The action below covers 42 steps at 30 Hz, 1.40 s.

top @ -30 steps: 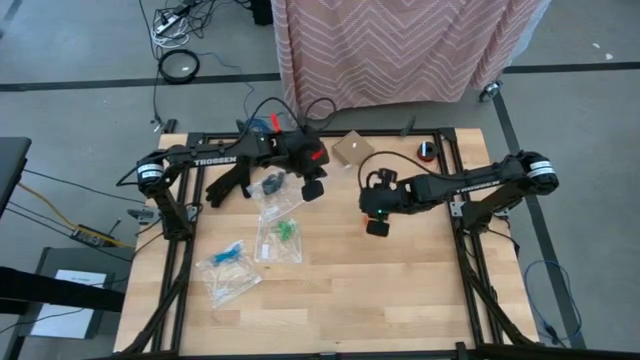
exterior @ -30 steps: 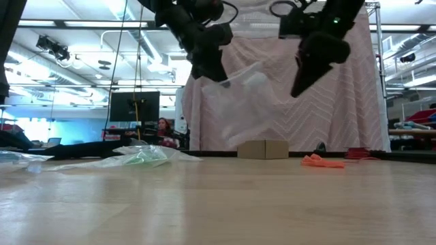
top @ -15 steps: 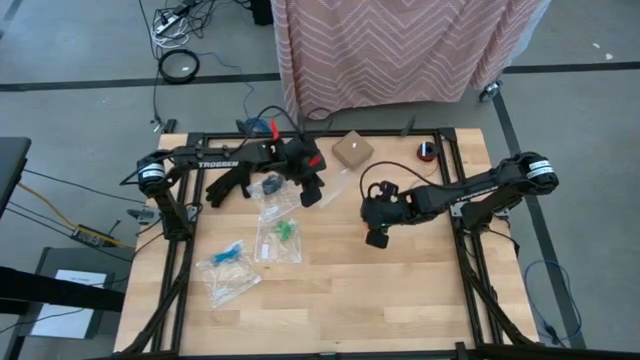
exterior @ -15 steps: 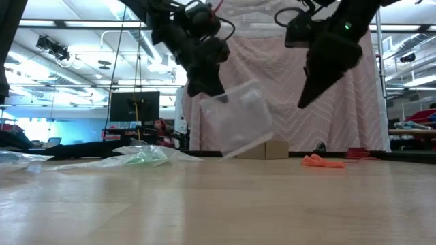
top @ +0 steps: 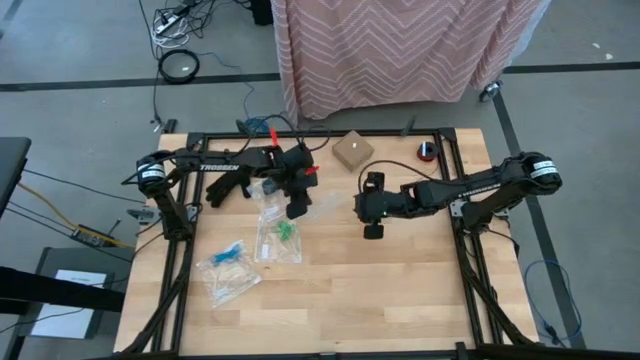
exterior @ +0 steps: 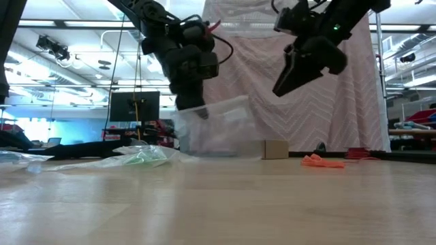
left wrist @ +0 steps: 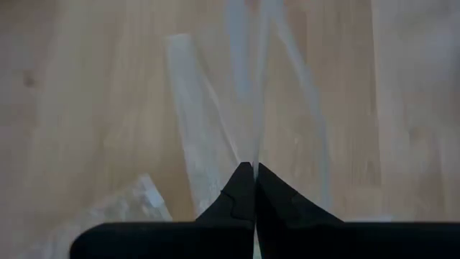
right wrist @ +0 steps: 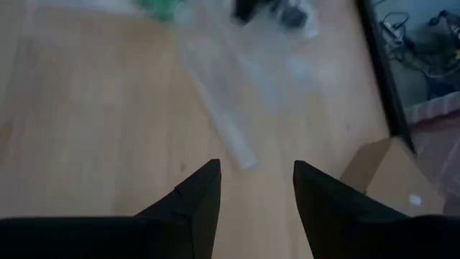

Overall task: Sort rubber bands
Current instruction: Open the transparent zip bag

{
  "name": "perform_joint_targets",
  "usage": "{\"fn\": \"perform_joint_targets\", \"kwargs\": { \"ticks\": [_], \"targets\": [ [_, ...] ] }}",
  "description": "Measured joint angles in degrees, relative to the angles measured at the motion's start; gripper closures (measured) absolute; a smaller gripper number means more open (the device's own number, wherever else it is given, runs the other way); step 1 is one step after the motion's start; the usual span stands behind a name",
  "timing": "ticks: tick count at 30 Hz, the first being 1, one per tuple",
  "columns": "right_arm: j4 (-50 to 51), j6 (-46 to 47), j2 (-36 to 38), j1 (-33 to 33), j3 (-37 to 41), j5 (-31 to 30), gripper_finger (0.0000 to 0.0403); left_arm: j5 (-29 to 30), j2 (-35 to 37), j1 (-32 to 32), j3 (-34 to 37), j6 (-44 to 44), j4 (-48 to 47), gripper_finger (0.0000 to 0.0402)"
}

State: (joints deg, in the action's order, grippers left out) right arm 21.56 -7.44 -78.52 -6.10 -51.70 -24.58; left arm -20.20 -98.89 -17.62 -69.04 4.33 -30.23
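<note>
My left gripper (exterior: pixel 191 109) is shut on a clear plastic zip bag (exterior: pixel 219 131) at the table's far middle, also seen as the bag (top: pixel 322 200). To its right, my right gripper (exterior: pixel 284 83) hangs open above the table, its fingers slanting down toward that bag (right wrist: pixel 223 126). Orange rubber bands (exterior: pixel 323 161) lie loose on the table at the far right. Green rubber bands (top: pixel 284 231), blue ones (top: pixel 228 254) and black ones (top: pixel 270 184) lie inside other clear bags flat on the table. My left gripper pinches the clear bag by its upper edge (left wrist: pixel 255 147) between its two shut fingertips, coming from above and slanting down. The bag hangs below the fingers, spread toward the right, and its lower edge (exterior: pixel 221 154) reaches down to the table top.
A small cardboard box (top: pixel 352 150) stands at the far edge, with a red and black roll (top: pixel 427 151) to its right. The black frame rails (top: pixel 185 260) run along the table's sides. Bare wood (top: pixel 380 290) fills the near middle and right.
My left gripper has sunk and moved toward the near left with the clear bag. The bag, which hung clear in the air, now has its lower edge down at the table. My right gripper has turned its fingers more toward the bag.
</note>
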Motion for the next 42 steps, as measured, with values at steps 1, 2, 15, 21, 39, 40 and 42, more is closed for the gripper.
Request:
{"fn": "perform_joint_targets", "kwargs": {
  "ticks": [1, 2, 15, 21, 39, 40, 42],
  "targets": [
    [-0.88, -0.36, 0.34, 0.67, 0.00, 1.15, 0.0240, -0.01, 0.00, 0.14, 0.00, 0.49, -0.56, 0.0400],
    [-2.02, -0.66, 0.61, 1.42, 0.00, 2.98, 0.0241, 0.00, 0.00, 0.39, 0.00, 0.92, -0.79, 0.0400],
    [-11.03, -6.38, 0.51, 8.45, -0.02, 19.24, 0.0238, -2.05, 0.00, 0.86, -0.28, 2.96, 1.81, 0.0400],
    [-11.78, -6.54, -0.09, 11.00, -0.04, 23.37, 0.0238, -2.48, 0.00, 0.88, -0.31, 2.95, 2.17, 0.0400],
    [-16.93, -8.97, -1.16, 13.37, 3.13, 25.88, 0.0294, -3.64, 0.37, 0.91, -0.68, 2.88, 2.39, 0.0400],
    [-17.72, -9.18, -1.16, 13.39, 3.34, 25.86, 0.0299, -3.71, 0.37, 0.91, -0.68, 2.81, 2.43, 0.0400],
    [-19.37, -9.60, -1.16, 13.41, 3.85, 25.76, 0.0306, -3.76, 0.37, 0.91, -0.68, 2.77, 2.89, 0.0400]
  ]
}}
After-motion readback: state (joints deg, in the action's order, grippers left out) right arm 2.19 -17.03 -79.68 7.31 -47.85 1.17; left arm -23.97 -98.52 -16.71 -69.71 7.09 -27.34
